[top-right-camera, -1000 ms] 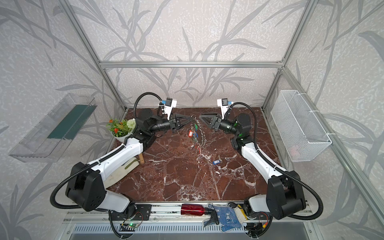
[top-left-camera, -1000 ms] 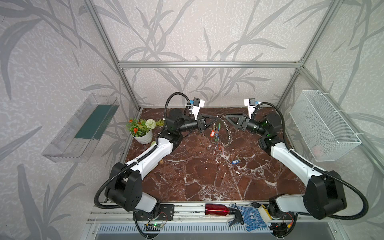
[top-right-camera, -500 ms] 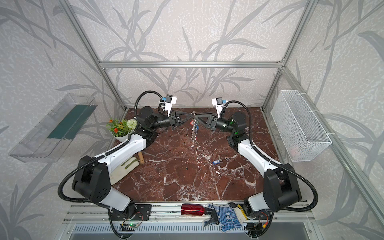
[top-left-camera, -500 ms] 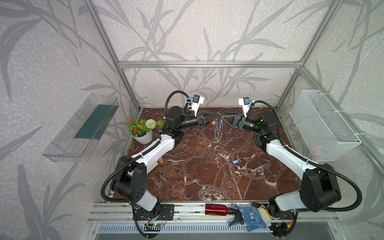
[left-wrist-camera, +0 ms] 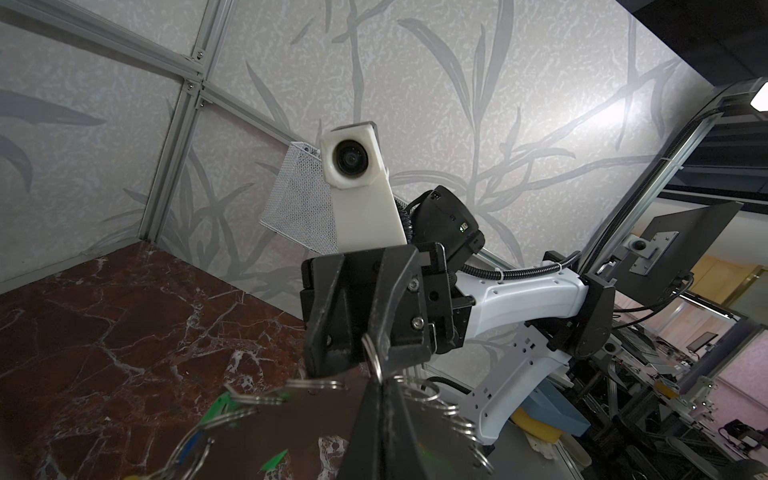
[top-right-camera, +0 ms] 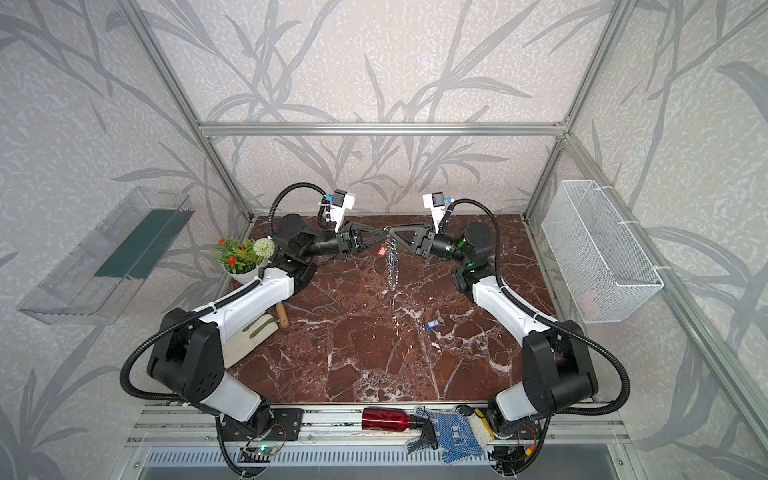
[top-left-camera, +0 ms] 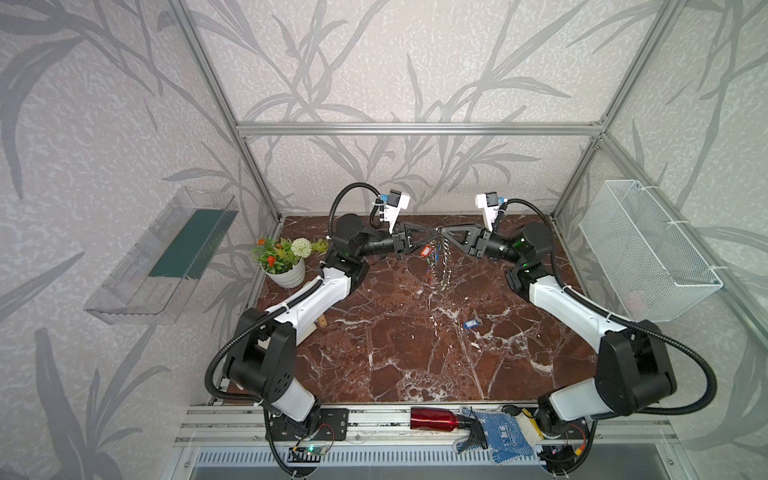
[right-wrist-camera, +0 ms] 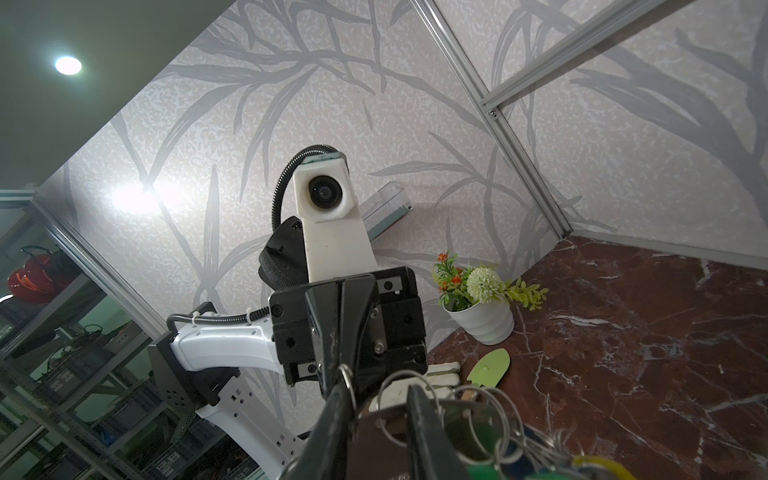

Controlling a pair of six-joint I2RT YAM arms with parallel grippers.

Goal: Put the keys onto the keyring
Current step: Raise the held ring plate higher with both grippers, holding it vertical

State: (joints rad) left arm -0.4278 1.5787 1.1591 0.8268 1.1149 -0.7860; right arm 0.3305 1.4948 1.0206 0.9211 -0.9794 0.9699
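Left fingers (left-wrist-camera: 370, 436): pressed fully together on the top rim of the keyring (top-left-camera: 444, 266), which they hold up in the air
Right fingers (right-wrist-camera: 332, 428): tip to tip with the left ones, a little apart, with the same rim between them; you cannot tell whether their pads bear on the metal
Keyring: hangs edge-on below both sets of fingers, clear above the bench (top-left-camera: 374, 353), near the middle of its back edge
Keys on the ring: a red tag (top-left-camera: 424, 251), a green tag (left-wrist-camera: 220, 405) and a yellow tag (right-wrist-camera: 598, 463) dangle from the rim clips
Loose key: the blue-tagged key (top-left-camera: 471, 324) lies flat on the bench right of centre, well apart from the ring, so the task looks unfinished
Risk, dropping: if you open the left fingers before the right ones truly clamp, the ring falls onto the bench
Risk, swivel: if the right fingers catch only a small clip, not the flat rim, the ring can swing and the tags tangle
Risk, collision: the tips nearly meet, so any push forward knocks them together and may jar the grip loose
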